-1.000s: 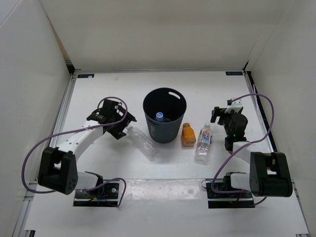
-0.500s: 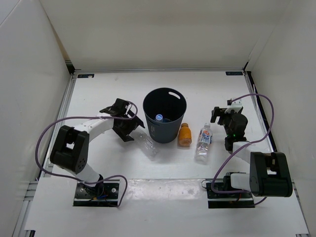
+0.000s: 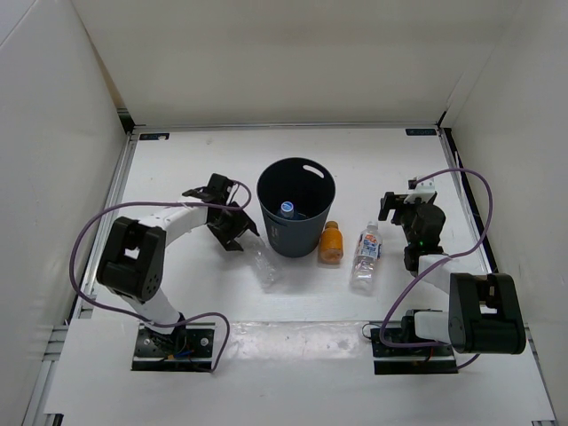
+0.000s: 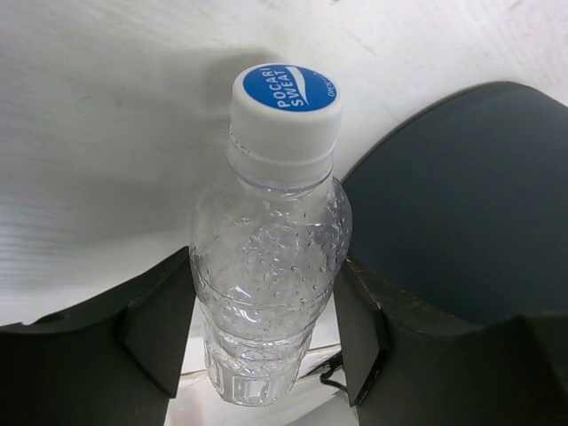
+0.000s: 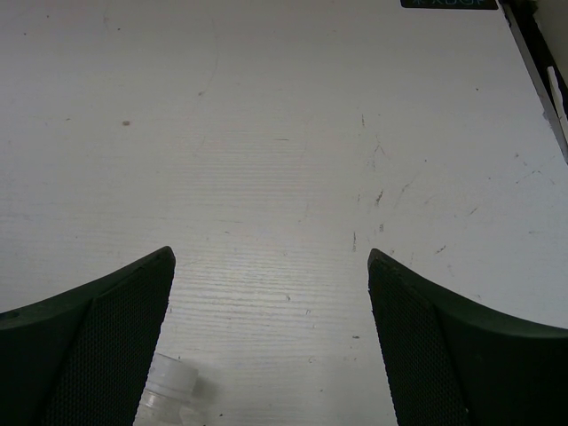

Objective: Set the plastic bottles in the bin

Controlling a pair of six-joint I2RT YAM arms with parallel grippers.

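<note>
Four bottles: one inside the bin, three out on the table around it.
Plain clear bottle (image 4: 271,257): lies flat just left of the bin, on its near side. The white cap with a blue top points toward my left wrist. Fine droplets cling inside the wall.
Left gripper (image 3: 233,232): clamped on the plain clear bottle, with a dark finger (image 4: 160,328) pressed against each side of its shoulder, below the cap.
Bin (image 3: 296,226): upright at mid-table, handle cutout on the far rim. Its dark wall fills the right of my left wrist view, just beside the held bottle.
Bottle in the bin (image 3: 287,209): only the blue-and-white cap shows, down inside.
Orange bottle (image 3: 330,242): on the table at the bin's near right; touching the wall or just beside it, I cannot tell which.
Labelled bottle (image 3: 365,257): lies right of the orange bottle and apart from it, cap toward the far side.
Right gripper (image 5: 271,257): jaws spread wide with nothing between them, bare table below. It hangs right of the labelled bottle.
Table (image 3: 177,169): white and lightly scuffed.
Cables (image 3: 89,240): one purple loop on each arm.
</note>
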